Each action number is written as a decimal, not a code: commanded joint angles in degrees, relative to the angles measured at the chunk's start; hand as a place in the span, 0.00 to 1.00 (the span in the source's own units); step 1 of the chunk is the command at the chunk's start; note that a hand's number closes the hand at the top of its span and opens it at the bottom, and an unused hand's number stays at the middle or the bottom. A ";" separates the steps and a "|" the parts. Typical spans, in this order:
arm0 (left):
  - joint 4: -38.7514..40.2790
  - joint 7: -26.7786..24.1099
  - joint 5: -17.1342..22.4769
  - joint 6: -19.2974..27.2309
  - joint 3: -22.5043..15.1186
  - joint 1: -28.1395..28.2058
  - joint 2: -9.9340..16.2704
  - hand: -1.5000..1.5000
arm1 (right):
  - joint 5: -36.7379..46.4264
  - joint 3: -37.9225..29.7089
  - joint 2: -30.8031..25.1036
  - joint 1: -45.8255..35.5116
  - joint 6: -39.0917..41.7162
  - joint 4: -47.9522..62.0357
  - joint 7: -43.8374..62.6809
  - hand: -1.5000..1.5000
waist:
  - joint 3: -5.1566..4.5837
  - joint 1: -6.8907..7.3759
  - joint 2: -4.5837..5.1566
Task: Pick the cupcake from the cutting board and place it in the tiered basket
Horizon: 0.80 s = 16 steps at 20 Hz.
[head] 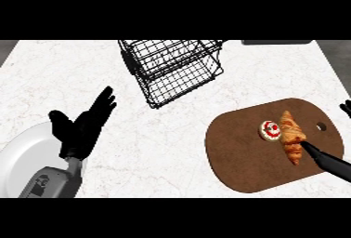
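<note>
A small cupcake (pixel 270 130) with white frosting and a red top sits on the brown cutting board (pixel 247 162), right beside a croissant (pixel 292 136). The black wire tiered basket (pixel 172 65) stands at the back centre of the counter. My right hand (pixel 332 162) comes in from the right edge; one straight finger lies over the board, its tip at the croissant's right side, apart from the cupcake. Most of that hand is out of frame. My left hand (pixel 81 126) rests open, fingers up, at the left.
A white plate (pixel 24 160) lies at the lower left, partly under my left forearm. A dark flat object (pixel 277 42) sits at the counter's far edge, back right. White marble counter spreads between basket, board and plate.
</note>
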 commanded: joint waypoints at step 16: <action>1.45 1.21 -0.65 -1.26 0.95 -2.48 -0.92 0.50 | 37.66 4.99 -23.09 18.22 -4.23 -39.41 58.82 0.00 | -0.47 0.61 0.21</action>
